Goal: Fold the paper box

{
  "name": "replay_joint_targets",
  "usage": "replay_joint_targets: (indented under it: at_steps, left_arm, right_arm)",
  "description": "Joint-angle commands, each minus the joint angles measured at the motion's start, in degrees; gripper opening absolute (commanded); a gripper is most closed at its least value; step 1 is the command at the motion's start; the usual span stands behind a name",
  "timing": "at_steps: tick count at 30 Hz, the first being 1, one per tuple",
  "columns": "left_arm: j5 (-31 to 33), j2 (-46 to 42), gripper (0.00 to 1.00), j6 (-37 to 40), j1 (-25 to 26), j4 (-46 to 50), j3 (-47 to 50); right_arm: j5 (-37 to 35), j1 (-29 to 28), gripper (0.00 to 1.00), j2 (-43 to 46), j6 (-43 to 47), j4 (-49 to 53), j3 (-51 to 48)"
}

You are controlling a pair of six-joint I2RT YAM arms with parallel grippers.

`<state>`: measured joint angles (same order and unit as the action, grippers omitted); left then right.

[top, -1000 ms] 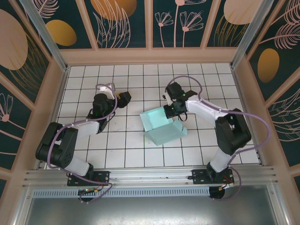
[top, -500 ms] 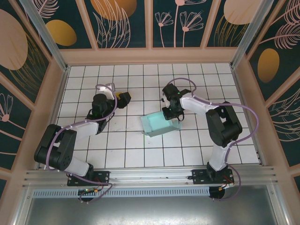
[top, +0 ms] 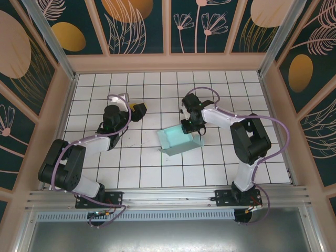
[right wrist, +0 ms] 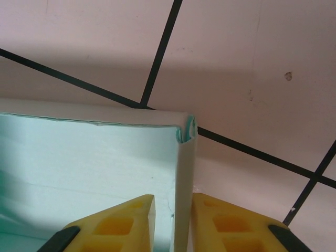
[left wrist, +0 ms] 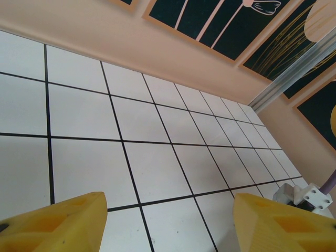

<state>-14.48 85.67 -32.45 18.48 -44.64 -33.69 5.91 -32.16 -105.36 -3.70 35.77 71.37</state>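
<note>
Since a second ago the box (top: 178, 140) pulls in tighter at mid-tabletop (top: 131, 168), right pincer (right wrist: 173, 202) closing on its thin right wall, left pincer (left wrist: 168, 210) spread wide and idle, and this looks like light, floppy card, best held at edges near creases.

Left arm (top: 79, 152) bows out to the left, its forearm angled up and to the right. The left claw (top: 138, 111) has its yellow fingers (left wrist: 52, 228) spread wide apart. Right arm (top: 247, 136) elbows out to the right, forearm reaching left. The right claw (top: 191, 127) points down, its yellow fingers (right wrist: 118, 223) on either side of a box (right wrist: 79, 157) wall.
</note>
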Motion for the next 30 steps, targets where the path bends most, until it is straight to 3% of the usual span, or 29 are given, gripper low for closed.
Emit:
replay_joint_targets:
  at_steps: [1, 5, 10, 16, 23, 30]
  left_arm:
    - [-0.3, -1.8, 0.64, 1.5, 0.1, 0.8, -0.1]
    - [0.0, -2.9, 0.64, 1.9, 0.1, 1.0, 0.4]
    - [2.2, -4.7, 0.64, 1.3, 0.1, 0.6, 1.5]
    - [2.5, -4.0, 0.67, -5.6, -2.7, -2.5, 3.1]
    - [-7.8, 2.2, 0.67, -9.6, -2.0, -9.2, 1.3]
    - [-12.8, 5.6, 0.63, -7.2, 4.4, -9.3, -2.8]
  right_arm:
    - [-0.3, 0.5, 0.03, -1.3, 0.1, -0.5, 0.0]
    - [-1.1, 0.1, 0.00, 2.5, 1.3, -4.2, -0.9]
    - [-2.3, -1.3, 0.00, 13.7, 6.1, -18.6, -7.9]
    - [1.5, -1.2, 0.00, 25.6, 7.4, -34.0, -17.0]
    - [7.5, -0.4, 0.00, 32.8, 4.1, -44.0, -21.8]
    - [18.0, 2.4, 0.00, 34.0, -1.0, -52.0, -25.1]
